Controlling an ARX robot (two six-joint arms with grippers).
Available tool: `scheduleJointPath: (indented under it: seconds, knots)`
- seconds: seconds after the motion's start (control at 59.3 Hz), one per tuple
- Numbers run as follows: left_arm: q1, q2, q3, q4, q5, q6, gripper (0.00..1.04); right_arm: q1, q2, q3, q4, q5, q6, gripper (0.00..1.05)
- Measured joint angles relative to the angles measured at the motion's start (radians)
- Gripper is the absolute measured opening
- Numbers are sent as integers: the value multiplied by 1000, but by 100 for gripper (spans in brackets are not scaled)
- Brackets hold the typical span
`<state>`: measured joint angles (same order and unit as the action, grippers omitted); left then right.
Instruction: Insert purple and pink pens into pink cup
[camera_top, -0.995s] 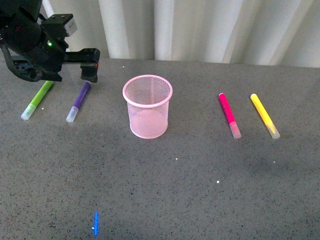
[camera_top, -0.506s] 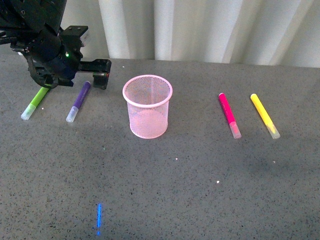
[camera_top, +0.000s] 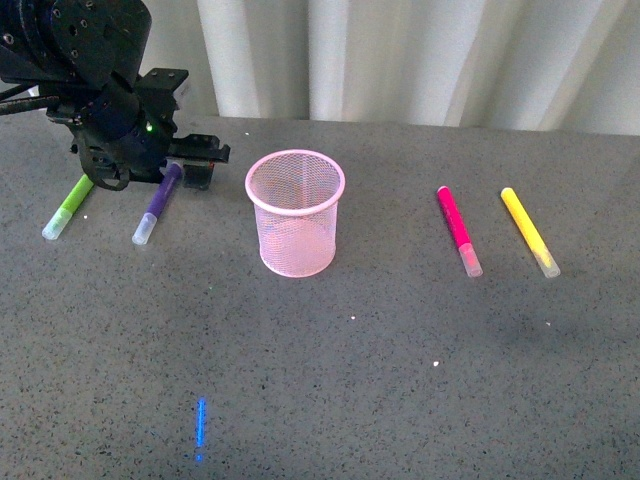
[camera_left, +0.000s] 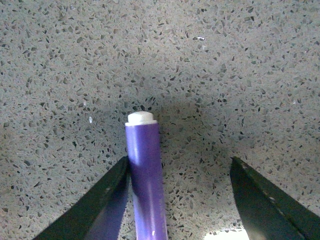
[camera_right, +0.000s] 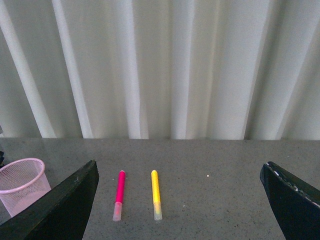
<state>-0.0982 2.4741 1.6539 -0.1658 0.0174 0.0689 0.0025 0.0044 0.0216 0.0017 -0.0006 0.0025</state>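
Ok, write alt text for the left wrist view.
A thick marker with a deep purple barrel and a white end lies on a grey speckled tabletop between two dark open jaws, close against one and well clear of the other.

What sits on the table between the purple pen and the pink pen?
The pink cup stands upright between the purple pen and the pink pen, as the front view shows.
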Motion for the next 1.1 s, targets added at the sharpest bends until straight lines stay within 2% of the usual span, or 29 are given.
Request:
scheduleJointPath:
  seconds: [0.051,0.253,0.59,0.793,0.826,0.978,1.096]
  knots:
    - [1,2,0,5,-8,-1,44,0,0,0,0,0,0,98]
    - [6,2,-5,25,-5,-13,14,0,0,0,0,0,0,98]
    - [8,-34,-85,154,46,-127,13,0,0,0,0,0,0,98]
    - [24,-191,-235,367,74,-253,13,0,0,0,0,0,0,98]
    - [30,-229,-268,414,72,-264,13,0,0,0,0,0,0,98]
    - [54,-514,-542,812,35,-355,13,0,0,0,0,0,0,98]
    - [12,-613,-727,1058,-11,-407,13,0,0,0,0,0,0,98]
